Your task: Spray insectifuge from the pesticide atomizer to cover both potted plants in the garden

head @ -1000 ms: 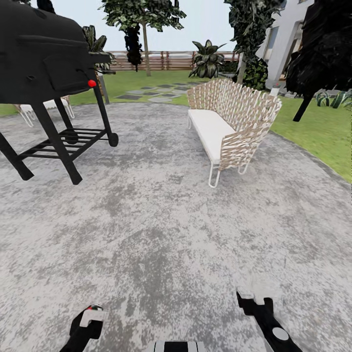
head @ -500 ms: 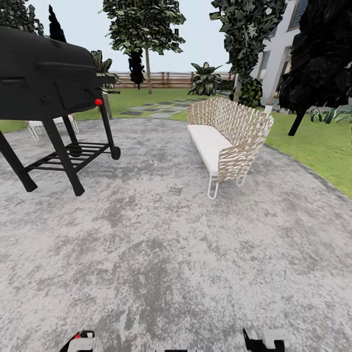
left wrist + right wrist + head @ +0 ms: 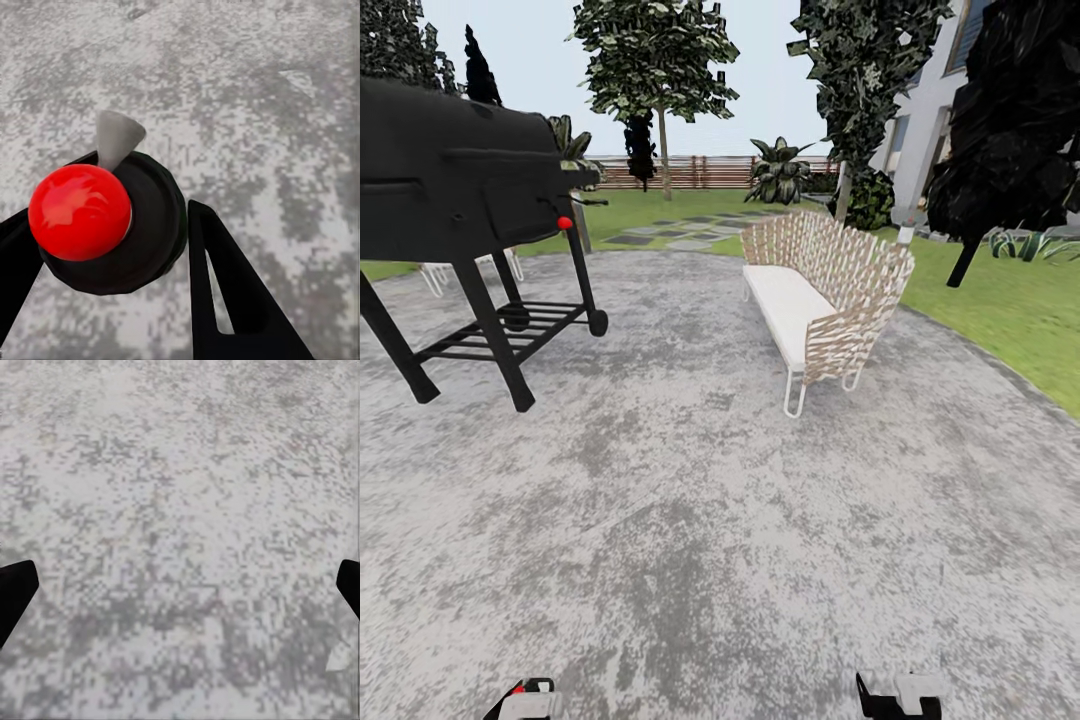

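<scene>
My left gripper (image 3: 112, 255) is shut on the pesticide atomizer (image 3: 142, 225), a black round body with a red ball top and a grey cone nozzle. In the head view that gripper (image 3: 525, 697) sits at the bottom edge, over the grey patio. Beside it, my right gripper (image 3: 900, 693) is open and holds nothing; its dark fingertips (image 3: 15, 592) stand wide apart above the mottled stone. Two low rosettes of pointed green leaves, the potted plants (image 3: 1020, 243), sit far off on the lawn at the right, under a dark tree.
A black barrel grill (image 3: 460, 190) on legs stands at the left. A woven sofa (image 3: 820, 290) with a white cushion stands mid-right on the round grey patio (image 3: 690, 520). Lawn, stepping stones (image 3: 680, 232), a wooden fence (image 3: 700, 172) and trees lie beyond.
The whole head view has shifted: the camera has tilted up, so grill and sofa sit lower and both grippers have slid towards the bottom edge. Nothing was grasped or released.
</scene>
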Tool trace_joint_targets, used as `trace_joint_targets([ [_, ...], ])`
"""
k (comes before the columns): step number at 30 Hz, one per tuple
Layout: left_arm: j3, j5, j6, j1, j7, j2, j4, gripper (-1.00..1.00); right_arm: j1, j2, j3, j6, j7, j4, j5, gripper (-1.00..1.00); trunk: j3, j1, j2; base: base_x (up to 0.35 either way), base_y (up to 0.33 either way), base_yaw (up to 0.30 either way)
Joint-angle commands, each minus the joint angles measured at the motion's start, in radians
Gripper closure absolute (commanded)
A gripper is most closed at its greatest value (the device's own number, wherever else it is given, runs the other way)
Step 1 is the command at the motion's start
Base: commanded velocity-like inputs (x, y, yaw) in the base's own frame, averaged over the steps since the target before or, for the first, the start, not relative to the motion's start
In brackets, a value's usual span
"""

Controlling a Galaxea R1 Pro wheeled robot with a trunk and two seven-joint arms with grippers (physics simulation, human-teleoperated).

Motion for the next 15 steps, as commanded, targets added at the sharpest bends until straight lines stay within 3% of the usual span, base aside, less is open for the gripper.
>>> trace_joint_targets([
  [1, 0.009, -0.010, -0.003, -0.001, -0.004, -0.001, 0.001, 1.00, 0.000, 0.000, 0.000, -0.003, -0.001, 0.001, 0.000, -1.00, 0.002, -0.004, 0.007, 0.000, 0.000, 0.000],
  [15, 0.009, -0.010, -0.003, -0.001, -0.004, -0.001, 0.001, 1.00, 0.000, 0.000, 0.000, -0.003, -0.001, 0.001, -0.001, -1.00, 0.052, -0.058, 0.105, 0.000, 0.000, 0.000],
])
